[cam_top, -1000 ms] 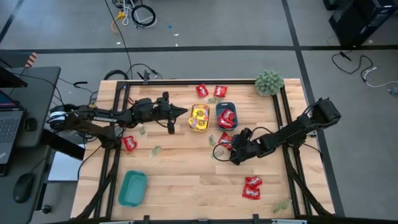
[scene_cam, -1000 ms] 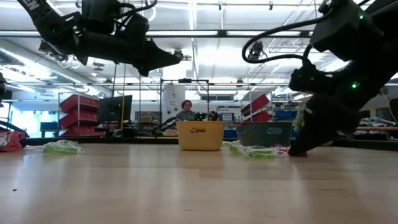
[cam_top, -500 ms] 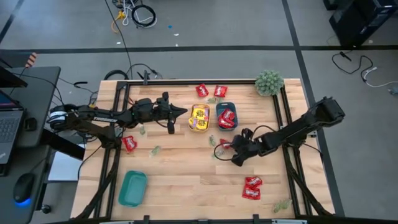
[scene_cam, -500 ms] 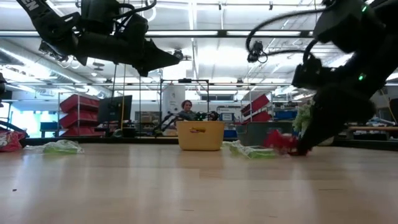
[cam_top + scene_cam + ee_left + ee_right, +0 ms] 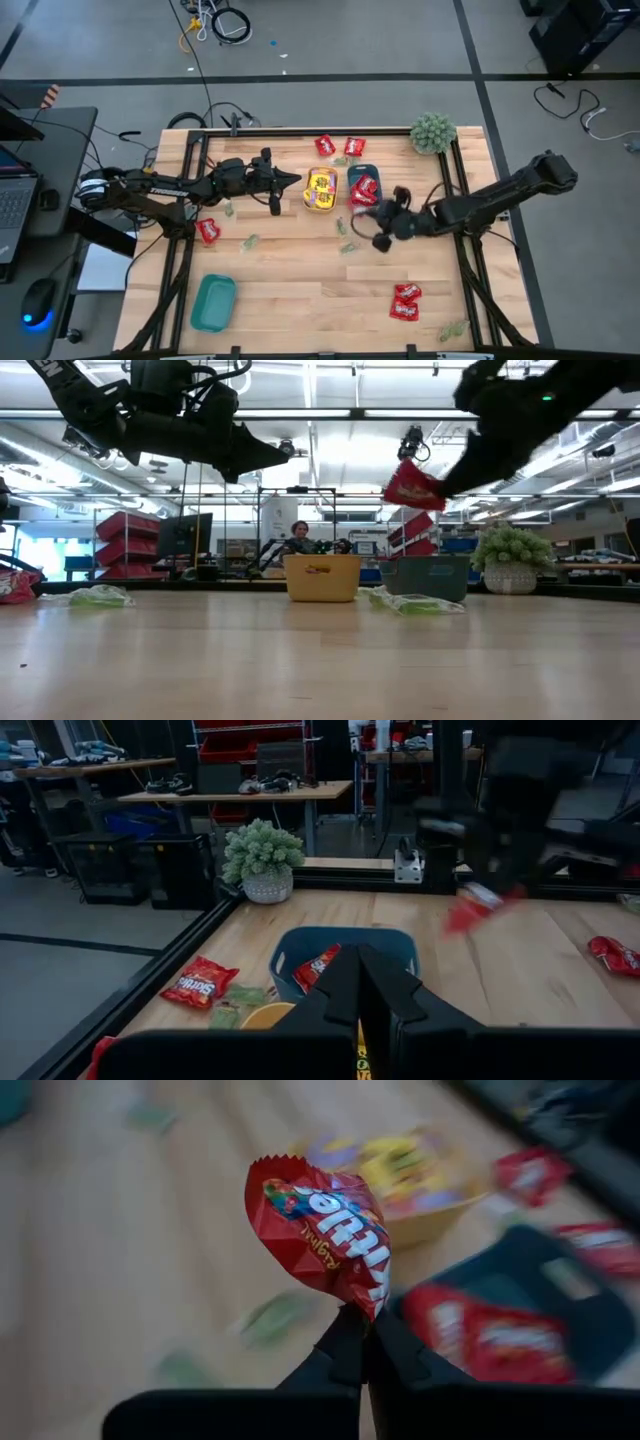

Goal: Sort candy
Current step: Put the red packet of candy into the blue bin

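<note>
Just beside the blue tray (image 5: 364,186), the right gripper (image 5: 362,1320) has a red packet (image 5: 322,1232) pinched by its bottom edge, up off the table, probably so it can drop in with the other reds. The low view shows how high it hangs; the overhead one doesn't. Left gripper (image 5: 297,180) sits clamped shut on nothing, by the yellow tray (image 5: 320,191).

high: overhead, looking down | low: tabletop level, across | wrists: close, forward | shared: yellow tray (image 5: 320,190)
</note>
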